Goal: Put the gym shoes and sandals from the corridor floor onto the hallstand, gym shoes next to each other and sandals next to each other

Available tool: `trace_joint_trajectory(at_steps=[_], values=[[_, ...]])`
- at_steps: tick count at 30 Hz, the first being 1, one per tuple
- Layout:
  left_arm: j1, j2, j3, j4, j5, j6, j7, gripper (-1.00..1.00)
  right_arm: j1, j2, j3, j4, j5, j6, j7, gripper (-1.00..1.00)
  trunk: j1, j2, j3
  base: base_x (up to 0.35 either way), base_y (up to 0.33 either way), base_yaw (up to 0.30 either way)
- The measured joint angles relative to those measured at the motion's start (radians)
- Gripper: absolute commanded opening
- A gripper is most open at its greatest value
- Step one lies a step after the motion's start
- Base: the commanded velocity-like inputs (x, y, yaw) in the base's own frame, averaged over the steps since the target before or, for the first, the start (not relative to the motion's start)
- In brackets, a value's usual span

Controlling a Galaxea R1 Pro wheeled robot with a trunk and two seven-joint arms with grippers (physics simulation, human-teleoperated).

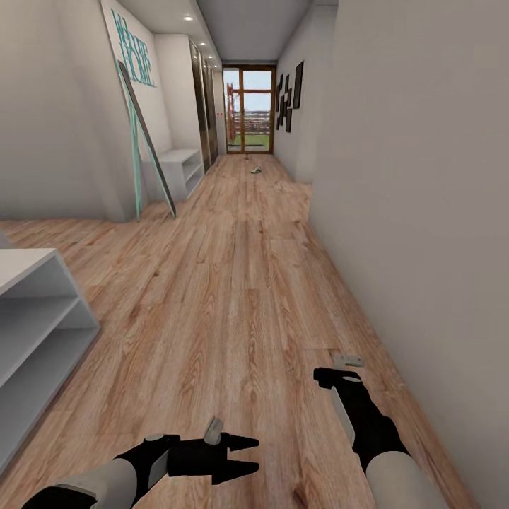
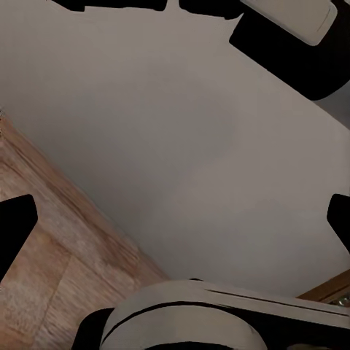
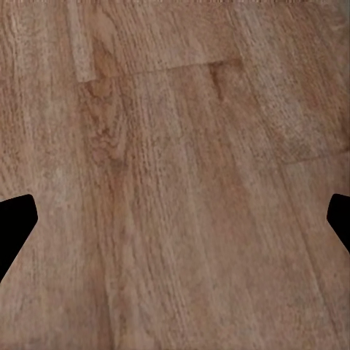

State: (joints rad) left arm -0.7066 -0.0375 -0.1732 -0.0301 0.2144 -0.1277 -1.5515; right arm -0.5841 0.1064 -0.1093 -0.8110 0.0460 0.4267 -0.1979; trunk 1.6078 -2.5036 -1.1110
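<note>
The corridor floor [image 1: 240, 283] of light brown wood planks runs away ahead of me. Far down it lies a small pale thing [image 1: 256, 170], too small to name as a gym shoe. The sandals are out of view. At the left edge stands a pale grey-white unit with two open shelf levels [image 1: 35, 318], apparently the hallstand's low bench. My left gripper [image 1: 247, 456] hovers low over the floor, open and empty. My right gripper [image 1: 338, 373] points down at bare planks [image 3: 175, 146], its fingertips [image 3: 14, 226] wide apart, open and empty.
A grey wall [image 1: 424, 212] runs close along my right. A tall mirror [image 1: 148, 141] leans against the left wall beside a low white bench [image 1: 180, 166]. A glass door [image 1: 249, 109] ends the corridor. In the left wrist view the wall [image 2: 182, 146] meets the floor.
</note>
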Motion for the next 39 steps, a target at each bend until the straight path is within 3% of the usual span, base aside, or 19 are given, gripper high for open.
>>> trace_joint_trajectory(at_steps=[1,3,4,5,7,10,13,17,22,39], values=[[-0.007,0.053,0.009,-0.031,0.003,0.005,0.002,1.0,0.0,0.0,0.0,-0.002,0.0,0.0,0.0,1.0,0.0,0.0,0.0,0.0,0.0,0.0],[-0.009,0.08,0.006,-0.049,0.003,0.018,0.007,1.0,0.0,0.0,0.0,-0.002,0.0,0.0,0.0,1.0,0.0,0.0,0.0,0.0,0.0,0.0],[-0.011,0.11,0.012,-0.126,0.005,0.064,0.077,1.0,0.0,0.0,0.0,-0.004,0.001,0.0,-0.001,1.0,0.0,0.0,0.0,0.0,0.0,0.0],[-0.012,0.118,0.008,-0.158,0.006,0.076,0.127,1.0,0.0,0.0,0.0,-0.004,0.001,0.0,-0.001,1.0,0.0,0.0,0.0,0.0,0.0,0.0],[-0.012,0.122,0.009,-0.182,0.007,0.085,0.187,1.0,0.0,0.0,0.0,-0.005,0.001,0.0,-0.001,1.0,0.0,0.0,0.0,0.0,0.0,0.0],[-0.011,0.126,0.036,-0.211,0.008,0.093,0.359,1.0,0.0,0.0,0.0,-0.005,0.001,0.0,-0.001,1.0,0.0,0.0,0.001,0.0,0.0,0.0],[-0.01,0.124,0.07,-0.219,0.008,0.093,0.491,1.0,0.0,0.0,0.0,-0.005,0.001,0.0,-0.002,1.0,0.0,0.0,0.004,0.0,0.0,0.0],[-0.007,0.122,0.095,-0.223,0.008,0.087,0.6,1.0,0.0,0.0,0.001,-0.005,0.001,0.0,-0.002,1.0,0.0,0.0,0.01,0.0,0.0,0.0],[-0.004,0.119,0.111,-0.226,0.01,0.053,0.785,1.0,0.0,0.0,0.002,0.001,0.002,0.0,0.0,1.0,0.0,0.0,0.018,0.0,0.0,0.0],[-0.003,0.1,0.111,-0.229,0.003,0.045,0.836,1.0,0.0,0.0,0.003,0.004,0.003,0.0,0.0,1.0,0.0,0.0,0.046,0.0,0.0,0.0]])
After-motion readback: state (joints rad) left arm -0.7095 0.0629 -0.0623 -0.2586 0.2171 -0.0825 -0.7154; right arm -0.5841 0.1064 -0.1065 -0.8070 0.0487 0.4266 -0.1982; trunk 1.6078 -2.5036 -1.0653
